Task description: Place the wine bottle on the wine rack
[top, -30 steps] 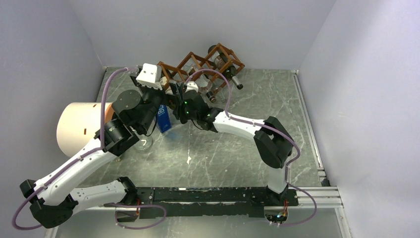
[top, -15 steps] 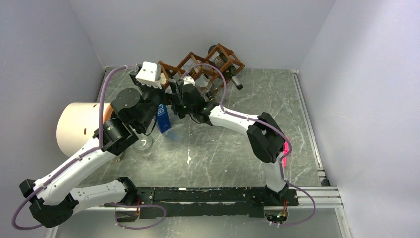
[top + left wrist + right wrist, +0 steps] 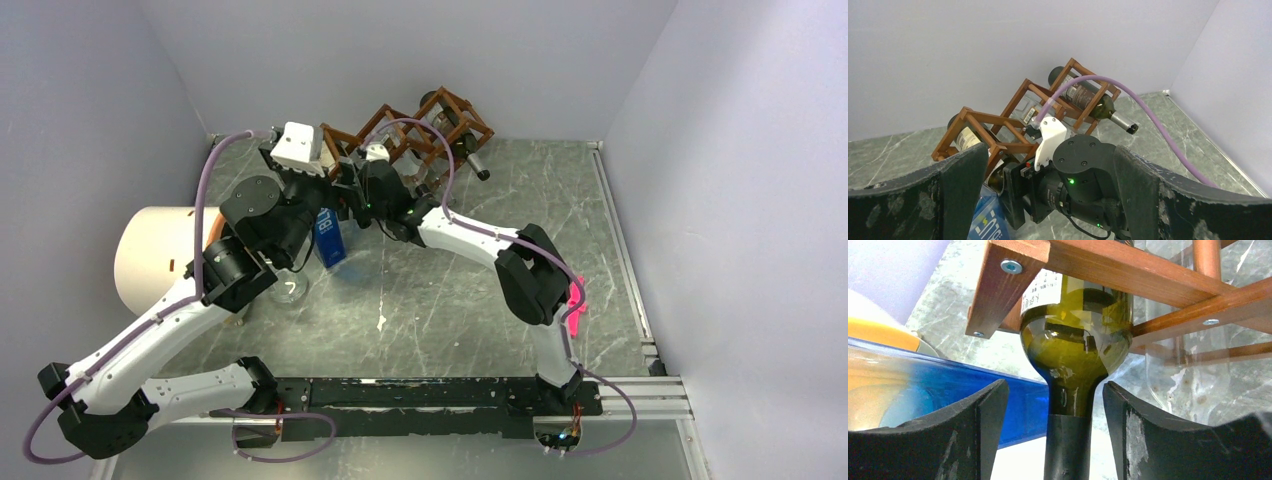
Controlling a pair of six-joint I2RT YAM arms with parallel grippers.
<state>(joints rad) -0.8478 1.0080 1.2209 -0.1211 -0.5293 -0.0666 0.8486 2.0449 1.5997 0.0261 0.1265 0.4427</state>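
Looking along your right gripper [image 3: 1054,395], you see the wine bottle [image 3: 1075,340] lying in the wine rack [image 3: 1128,270]. Its neck points at you between open fingers. Your left gripper [image 3: 1050,165] is wide open.

Enclosure is three plain walls: back wall [image 3: 400,50], left wall [image 3: 70,120] and right wall [image 3: 740,200], all matte pale lavender-white with no windows or markings. The work surface is a table top [image 3: 450,320] in grey-green marble pattern with white veins and a few white specks. A silver aluminium rail [image 3: 628,260] runs along its right edge, and there's more extrusion [image 3: 660,395] at the near right corner. Lighting is even and diffuse, shadows soft, with a mild sheen on the marble.
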